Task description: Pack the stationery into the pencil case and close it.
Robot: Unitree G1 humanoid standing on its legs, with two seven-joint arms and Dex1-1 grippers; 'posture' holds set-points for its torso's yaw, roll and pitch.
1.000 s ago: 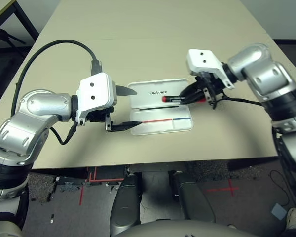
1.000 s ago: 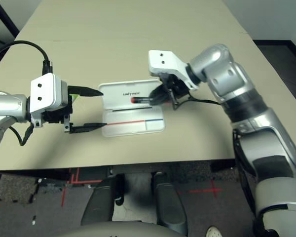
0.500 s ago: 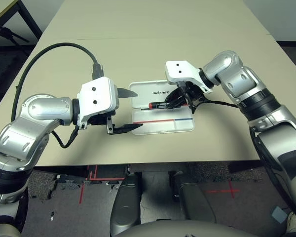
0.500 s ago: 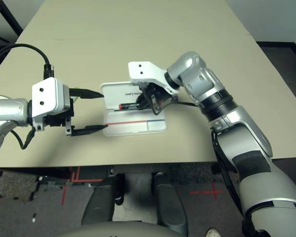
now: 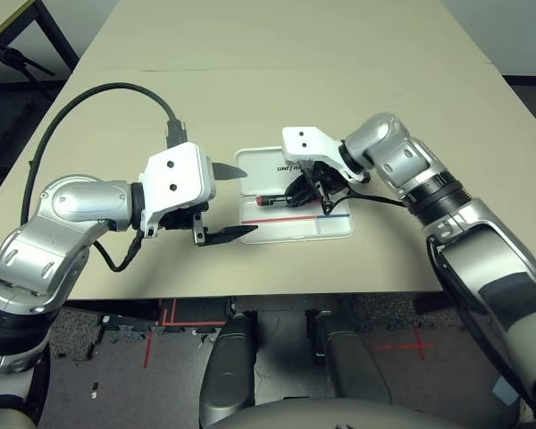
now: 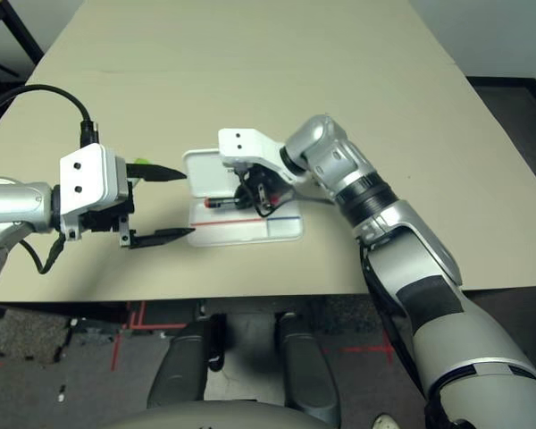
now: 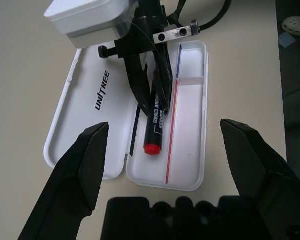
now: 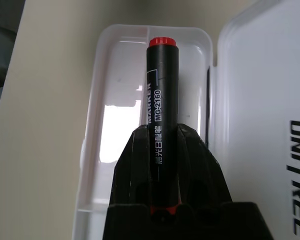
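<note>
Our right gripper (image 5: 297, 194) has its two black fingers (image 8: 190, 155) pressed against the sides of the marker (image 7: 155, 127), so it is clamped on the marker near one end. The marker is black-bodied with white lettering and a red end, and it runs straight out from the fingertips over the tray of the open pencil case (image 5: 335, 228). We cannot tell whether it already touches the tray floor. Beside the marker, on the tray floor, runs the thin red-and-blue stripe (image 7: 174, 115). The lid (image 7: 90, 107) lies flat on the table (image 5: 277, 71) on the marker's other side, with the dark "UNITREE" lettering facing up.

Our left gripper (image 5: 230, 201) stands at the case's left short end, its fingers (image 7: 85, 165) spread wide with nothing between them; the case's end sits just beyond the fingertips, and the marker's red end points towards them. Just past the upper finger of this gripper, in the right eye view, a small lime-green piece (image 6: 141, 166) shows on the table, too hidden to identify.
</note>
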